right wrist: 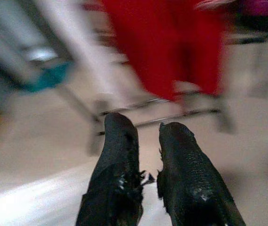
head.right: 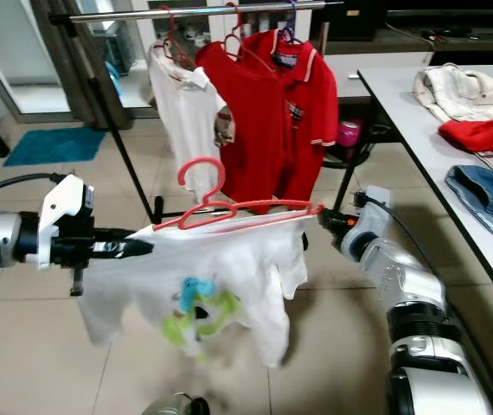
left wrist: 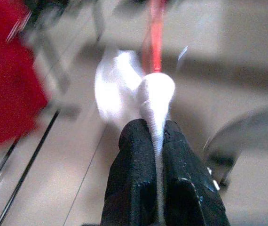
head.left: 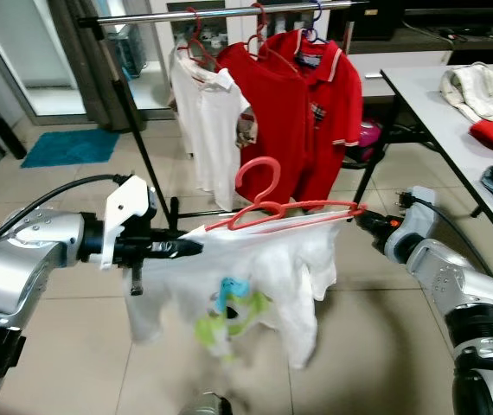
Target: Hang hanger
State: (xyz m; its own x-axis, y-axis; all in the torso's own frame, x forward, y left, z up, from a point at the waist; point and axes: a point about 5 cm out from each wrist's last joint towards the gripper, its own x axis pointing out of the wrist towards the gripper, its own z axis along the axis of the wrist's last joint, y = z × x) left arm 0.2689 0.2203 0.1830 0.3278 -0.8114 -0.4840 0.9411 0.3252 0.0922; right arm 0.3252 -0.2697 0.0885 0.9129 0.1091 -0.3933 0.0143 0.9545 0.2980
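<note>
Two end effectors – left (head.left: 190, 247), right (head.left: 363, 217), three hangers on rail (head.left: 229, 13), one held hanger (head.left: 272, 207)
</note>
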